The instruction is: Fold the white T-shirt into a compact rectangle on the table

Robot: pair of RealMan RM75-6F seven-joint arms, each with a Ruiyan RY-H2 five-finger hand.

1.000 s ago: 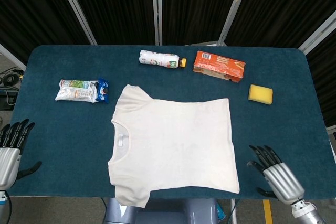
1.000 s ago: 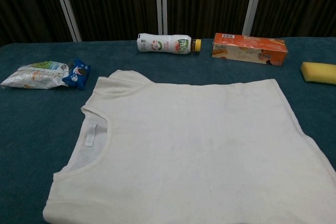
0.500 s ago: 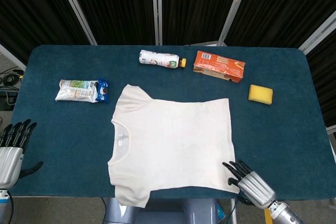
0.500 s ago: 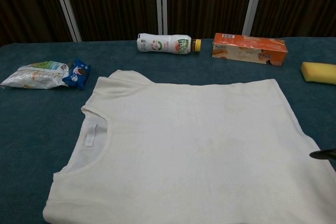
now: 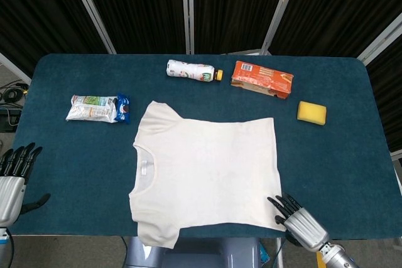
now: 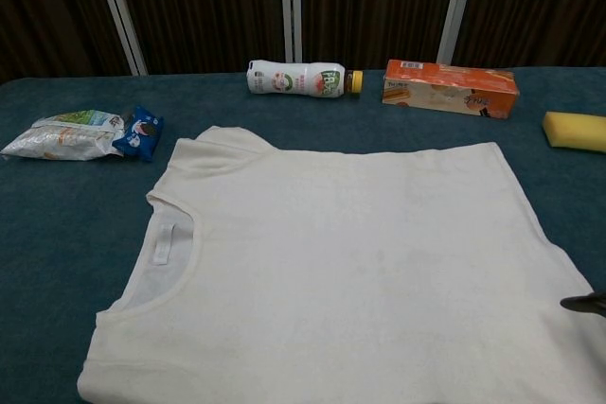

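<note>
The white T-shirt (image 5: 204,177) lies flat on the tabletop (image 5: 339,155). My right hand (image 5: 295,219), fingers spread and empty, touches its near corner; my left hand (image 5: 14,177) waits open, well apart.

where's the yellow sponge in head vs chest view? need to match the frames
Head view: yellow sponge lies right of centre, on the table's far right part, right of the orange carton.
Chest view: the sponge sits at the right edge, partly cut off by the frame.
Shared landmark: the orange carton, just left of the sponge in both views.
</note>
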